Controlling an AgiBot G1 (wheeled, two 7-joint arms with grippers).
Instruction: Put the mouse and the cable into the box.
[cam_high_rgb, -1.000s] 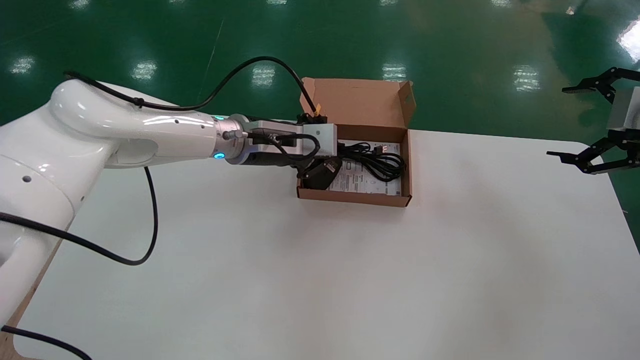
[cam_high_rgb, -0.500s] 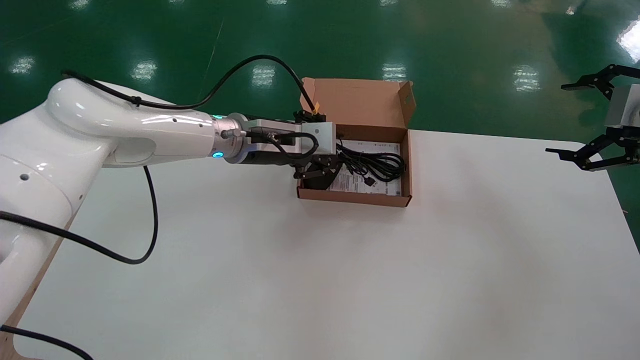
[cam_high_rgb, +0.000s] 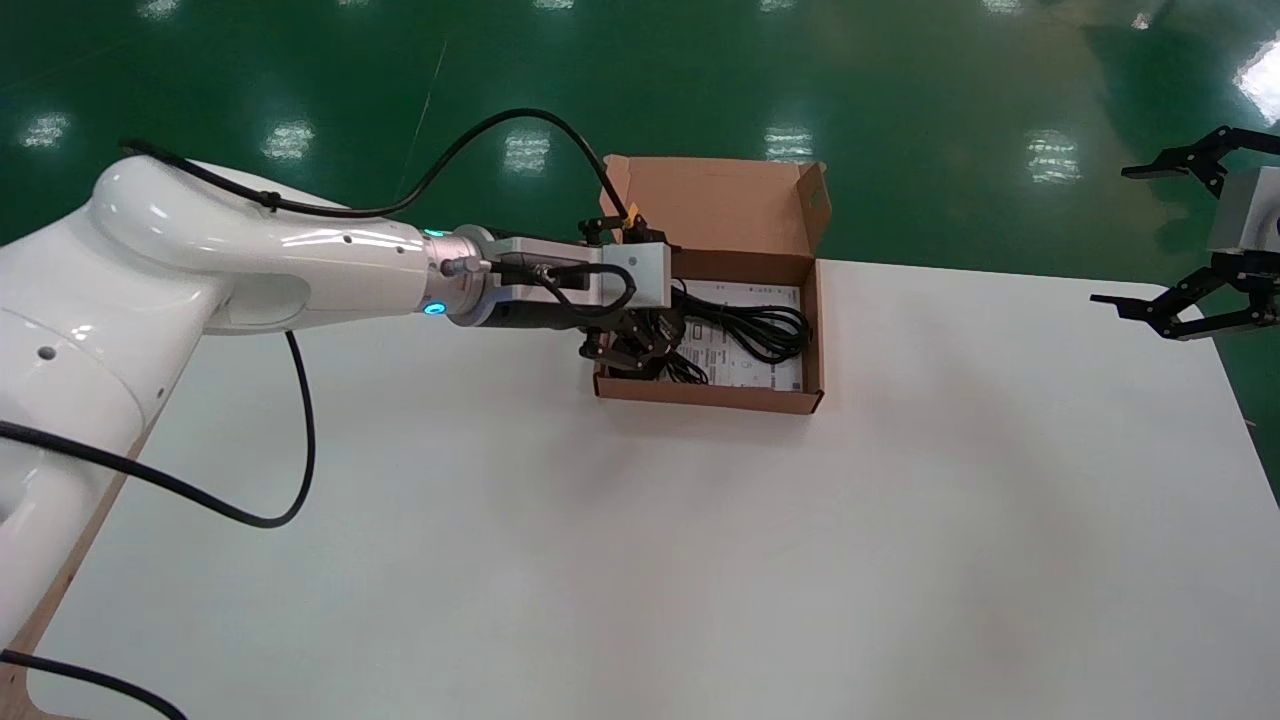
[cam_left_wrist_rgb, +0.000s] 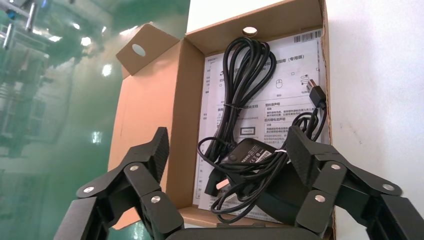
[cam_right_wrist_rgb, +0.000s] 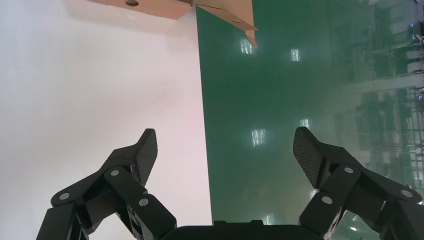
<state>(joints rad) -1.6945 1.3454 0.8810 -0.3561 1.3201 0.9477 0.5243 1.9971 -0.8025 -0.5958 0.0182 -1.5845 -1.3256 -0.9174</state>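
The left gripper (cam_left_wrist_rgb: 227, 150) is being held over the open box (cam_left_wrist_rgb: 150, 115), its fingers (cam_left_wrist_rgb: 150, 155) spread wide and gripping nothing. The mouse (cam_left_wrist_rgb: 252, 154) is lying in the box between the two fingertips, tangled in loose loops of cord. The bundled cable (cam_left_wrist_rgb: 242, 75) is lying beyond the fingertips on a printed leaflet (cam_left_wrist_rgb: 295, 70). The right gripper (cam_right_wrist_rgb: 225, 150) is being kept parked at the table (cam_right_wrist_rgb: 100, 75) edge, fingers released.

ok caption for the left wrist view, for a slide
Open left gripper over the cardboard box, with the black mouse and bundled cable lying inside on the instruction sheet.
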